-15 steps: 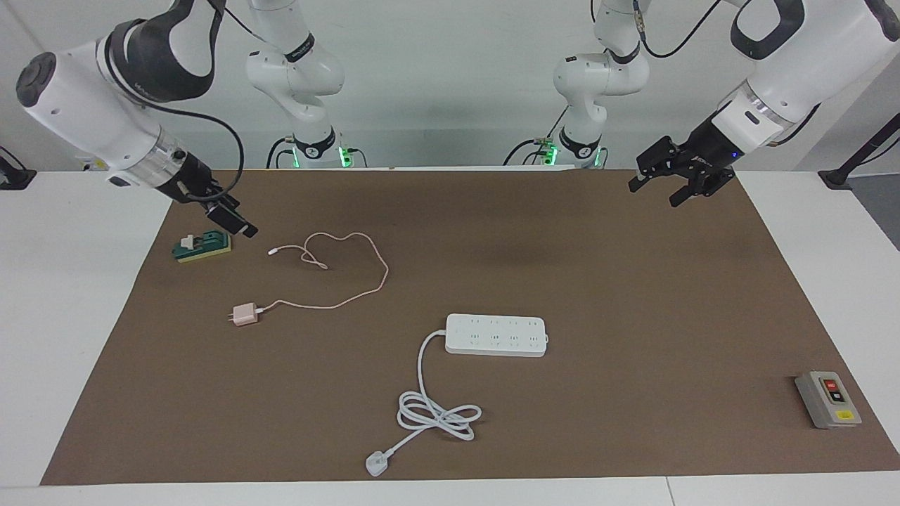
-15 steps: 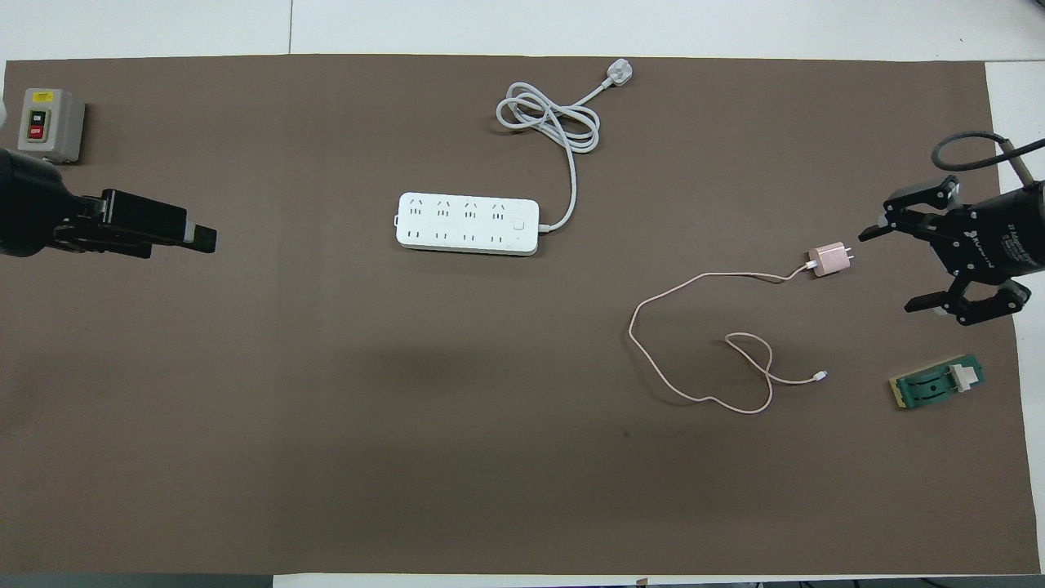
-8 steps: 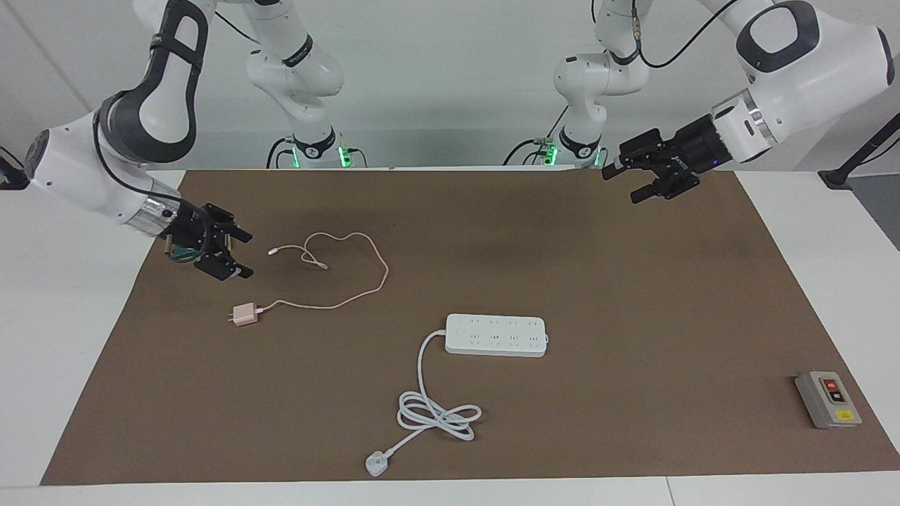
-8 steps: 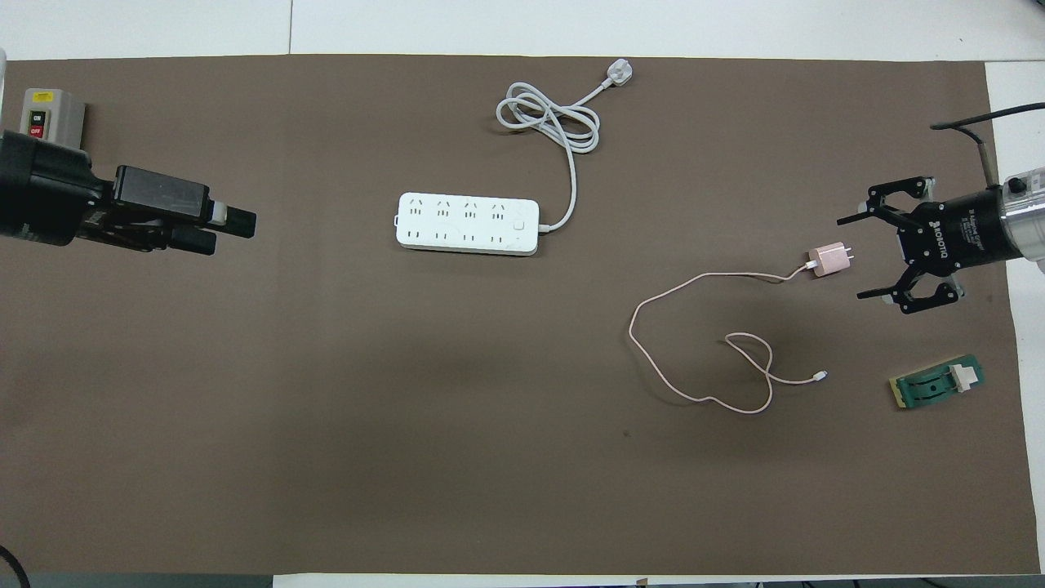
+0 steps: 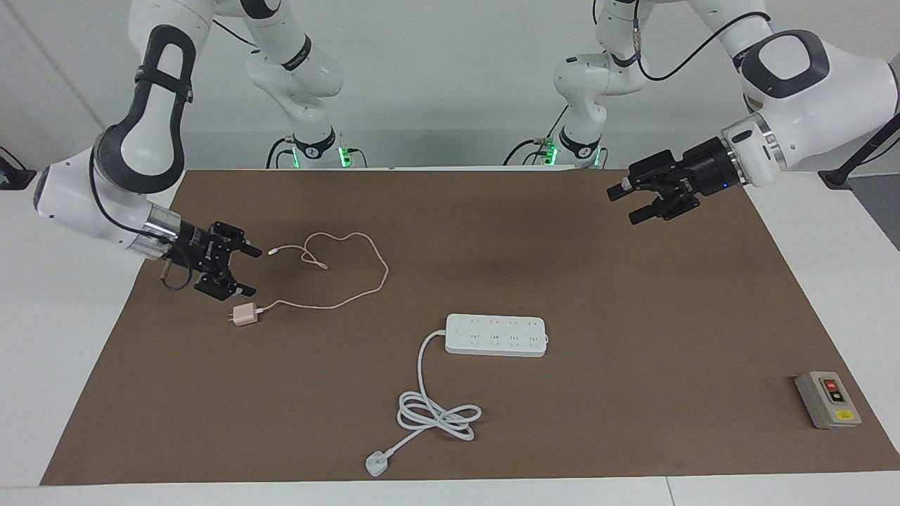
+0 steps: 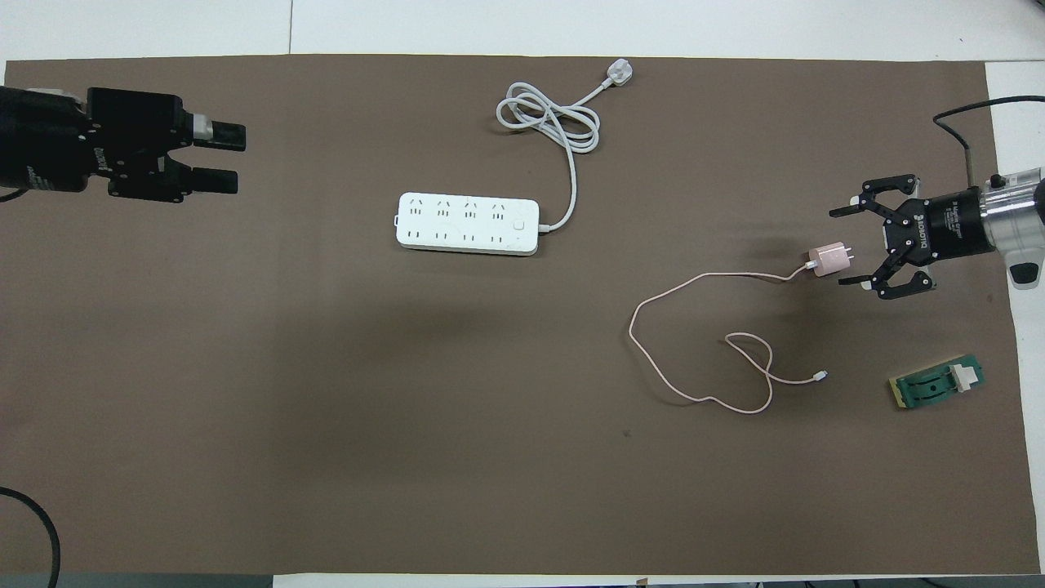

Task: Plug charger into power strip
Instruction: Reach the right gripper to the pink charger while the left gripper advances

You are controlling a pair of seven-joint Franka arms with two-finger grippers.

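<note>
Beside the charger (image 5: 245, 314), the right gripper (image 5: 242, 270) has dropped low, fingers spread wide.

Near the right arm's end of the table, the charger lies untouched, prongs facing the gripper that has swung down toward it; a grasp looks imminent. Its cable (image 5: 351, 281) loops toward the robots. The power strip (image 5: 496, 334) sits mid-table, well apart. Over the mat's other end, the left gripper (image 5: 633, 204) hovers, fingers apart, empty.
</note>
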